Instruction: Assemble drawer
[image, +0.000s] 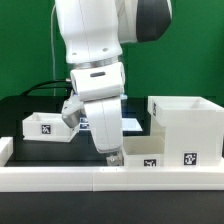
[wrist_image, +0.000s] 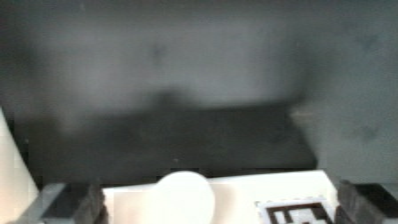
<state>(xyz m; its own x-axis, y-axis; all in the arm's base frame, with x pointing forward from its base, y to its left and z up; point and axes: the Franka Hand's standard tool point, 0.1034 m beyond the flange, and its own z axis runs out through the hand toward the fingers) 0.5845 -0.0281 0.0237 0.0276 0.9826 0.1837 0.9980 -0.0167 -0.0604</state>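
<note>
The drawer lies in three parts, and the one that matters here is the near tray (image: 143, 152), a small shallow white tray that sits just beside the tall casing (image: 185, 120), on the exterior view's left of it. The claw (image: 112, 153) points straight down at the end of this tray farthest from the casing. In the wrist view the claw (wrist_image: 217, 203) stands wide open, with its two dark fingers (wrist_image: 71, 203) at the outer edges of the picture and the tray's white wall (wrist_image: 214, 205) between them. A narrow dark gap shows on each side, so it has hold of nothing (whether a fingertip grazes the plastic lower down is hidden). A rounded white knob (wrist_image: 183, 186) rises from the tray wall about midway between the fingers, and a black-and-white tag (wrist_image: 295, 212) shows on the tray beside it. The near tray's inside cannot be made out in either view. The casing stands upright with its open top facing up, a tag (image: 190, 157) low on its front wall; only its white inner walls show, and its floor is out of sight. The second tray (image: 45, 125) rests well apart from the casing, toward the exterior view's left and farther back, and it too bears a tag on its front; its inside is too dim to read. The long low white rail (image: 60, 178) runs along in front of the casing and the near tray. The marker board (image: 133, 125) lies flat behind the near tray, beside the casing and partly hidden by the arm. Everything rests on a black table (wrist_image: 178, 80).
</note>
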